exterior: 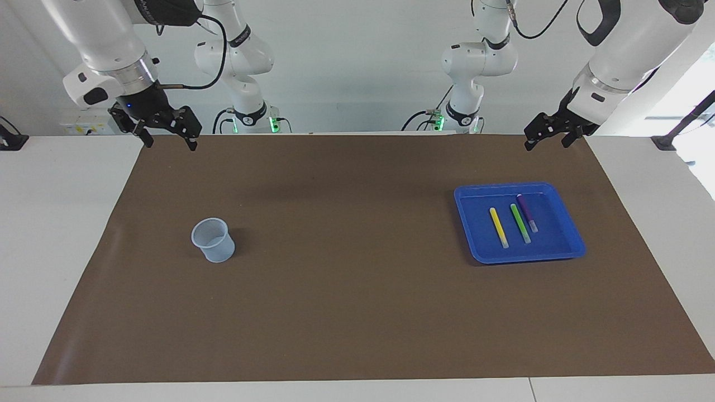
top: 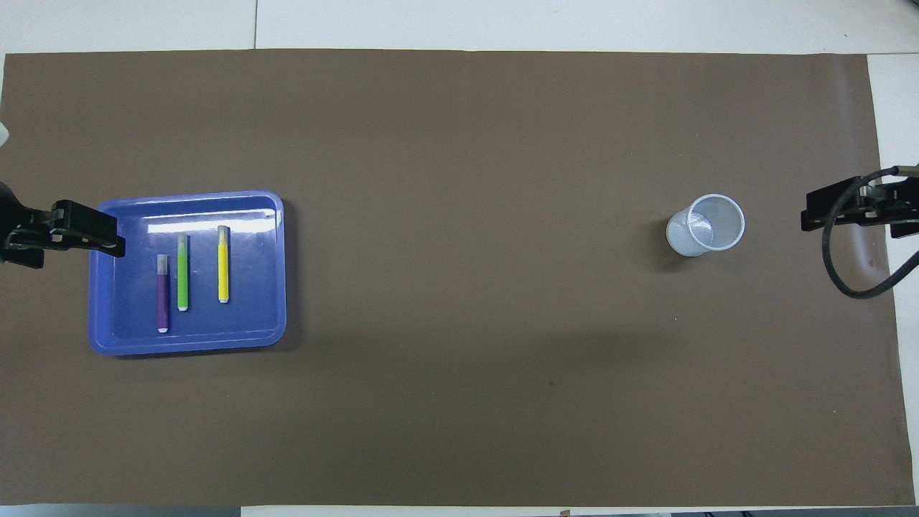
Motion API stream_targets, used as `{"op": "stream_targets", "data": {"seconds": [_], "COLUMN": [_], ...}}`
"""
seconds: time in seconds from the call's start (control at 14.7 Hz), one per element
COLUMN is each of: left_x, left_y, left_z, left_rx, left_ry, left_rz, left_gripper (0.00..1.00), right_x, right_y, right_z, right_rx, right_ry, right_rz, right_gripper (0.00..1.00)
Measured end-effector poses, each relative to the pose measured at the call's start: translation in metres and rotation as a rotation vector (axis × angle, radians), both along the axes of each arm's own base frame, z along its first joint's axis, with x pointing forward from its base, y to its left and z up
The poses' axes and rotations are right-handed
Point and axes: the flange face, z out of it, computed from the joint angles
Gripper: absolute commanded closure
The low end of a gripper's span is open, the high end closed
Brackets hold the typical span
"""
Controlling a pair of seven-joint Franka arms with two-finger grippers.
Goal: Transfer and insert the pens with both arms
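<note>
Pens, purple [exterior: 527, 213], green [exterior: 520, 223], yellow [exterior: 499, 227], lie side by side in blue tray [exterior: 570, 231] at the left arm's end of the desk, staged for pickup; plastic cup [exterior: 213, 240] stands toward the right arm's end, probably the insertion target. Left gripper [exterior: 549, 135] hangs high over the tray's outer edge, jaws spread, empty, pens well apart from them. Right gripper [exterior: 168, 135] likewise wide and empty, waiting.

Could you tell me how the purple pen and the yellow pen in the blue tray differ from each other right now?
The purple pen is dark violet; the yellow pen is bright yellow. The purple pen lies right beside the green pen, while the yellow pen lies apart from both. The purple pen sits nearer the robots and toward the left arm's end of the blue tray. Both lie flat, roughly parallel, untouched in the tray.
</note>
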Motion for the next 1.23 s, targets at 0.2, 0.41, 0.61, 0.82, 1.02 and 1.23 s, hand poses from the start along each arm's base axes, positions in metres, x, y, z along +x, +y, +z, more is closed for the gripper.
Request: {"op": "stream_targets", "data": {"seconds": [0.2, 0.41, 0.61, 0.82, 1.02, 1.23], "left_x": [0.000, 0.000, 0.000, 0.000, -0.003, -0.010], "left_y": [0.001, 0.002, 0.003, 0.007, 0.018, 0.049], "left_z": [0.000, 0.000, 0.000, 0.001, -0.009, -0.051], "left_rx": [0.000, 0.000, 0.000, 0.000, 0.001, -0.003], "left_ry": [0.000, -0.001, -0.001, -0.001, 0.011, -0.063], "left_rz": [0.003, 0.005, 0.007, 0.015, 0.036, 0.059], "left_gripper": [0.00, 0.00, 0.00, 0.00, 0.00, 0.00], "right_x": [0.000, 0.000, 0.000, 0.000, 0.000, 0.000], "right_y": [0.000, 0.000, 0.000, 0.000, 0.000, 0.000], "right_z": [0.000, 0.000, 0.000, 0.000, 0.000, 0.000], "right_rx": [0.000, 0.000, 0.000, 0.000, 0.000, 0.000], "right_ry": [0.000, 0.000, 0.000, 0.000, 0.000, 0.000], "right_rz": [0.000, 0.000, 0.000, 0.000, 0.000, 0.000], "right_gripper": [0.00, 0.00, 0.00, 0.00, 0.00, 0.00]}}
